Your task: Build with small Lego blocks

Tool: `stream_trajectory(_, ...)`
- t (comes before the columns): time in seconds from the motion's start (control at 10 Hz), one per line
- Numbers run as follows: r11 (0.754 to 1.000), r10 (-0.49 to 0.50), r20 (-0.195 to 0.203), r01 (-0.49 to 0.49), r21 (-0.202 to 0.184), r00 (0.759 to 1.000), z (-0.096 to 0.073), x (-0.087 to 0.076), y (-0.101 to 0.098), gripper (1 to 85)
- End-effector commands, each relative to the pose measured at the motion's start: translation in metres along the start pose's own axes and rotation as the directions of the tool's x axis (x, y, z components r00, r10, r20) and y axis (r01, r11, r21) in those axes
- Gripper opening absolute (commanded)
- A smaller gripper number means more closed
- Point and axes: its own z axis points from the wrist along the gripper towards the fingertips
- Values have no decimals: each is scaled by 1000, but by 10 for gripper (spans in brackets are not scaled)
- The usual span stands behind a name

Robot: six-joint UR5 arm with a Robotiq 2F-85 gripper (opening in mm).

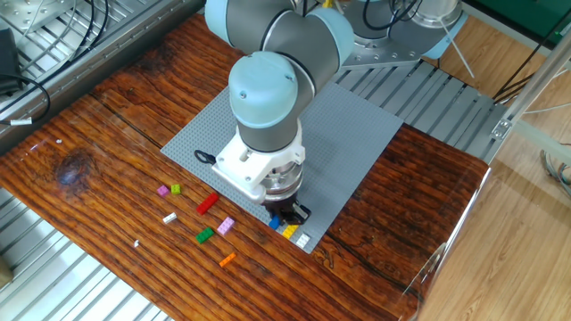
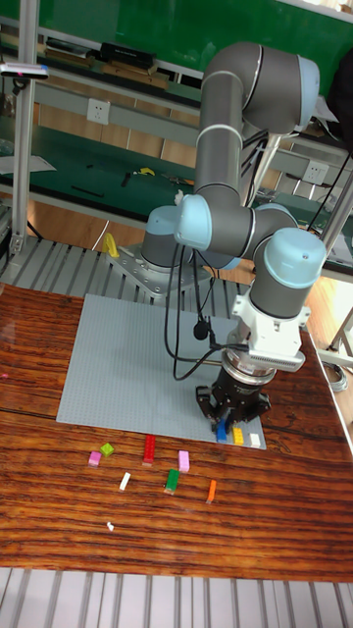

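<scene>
The gripper point(image 2: 233, 409) is down at the near corner of the grey baseplate point(image 1: 357, 134), right over a short row of blocks pressed there — a blue block point(image 2: 223, 432), a yellow block point(image 2: 237, 435) and a white block point(image 2: 255, 440). Its fingers are down around the blue block; whether they are clamped on it or parted cannot be told. The other small Lego blocks lie loose on the table point(image 1: 107, 125) in front of the plate: the red block point(image 1: 207, 203), green block point(image 1: 204, 235), orange block point(image 1: 227, 259) and pink block point(image 1: 225, 225) among them. The risk here is misalignment — studs slightly off would make a pressed block tilt or pop free, and pulling up carelessly could drag the neighbouring pieces off the plate.
</scene>
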Motion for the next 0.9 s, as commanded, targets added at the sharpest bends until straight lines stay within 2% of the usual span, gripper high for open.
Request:
stream_trajectory(0.0, 998, -46, -15, 46, -30, 999, 2, 4, 5, 440)
stream_trajectory(0.1, 998, -51, -13, 50, -28, 999, 6, 3, 2, 533)
stream_trajectory(0.3, 997, -60, -15, 59, -46, 998, 6, 5, -7, 540)
stream_trajectory(0.5, 997, -57, -26, 56, -48, 998, -8, 9, -11, 540)
stream_trajectory(0.8, 998, -41, -35, 39, -52, 999, -16, 12, -5, 523)
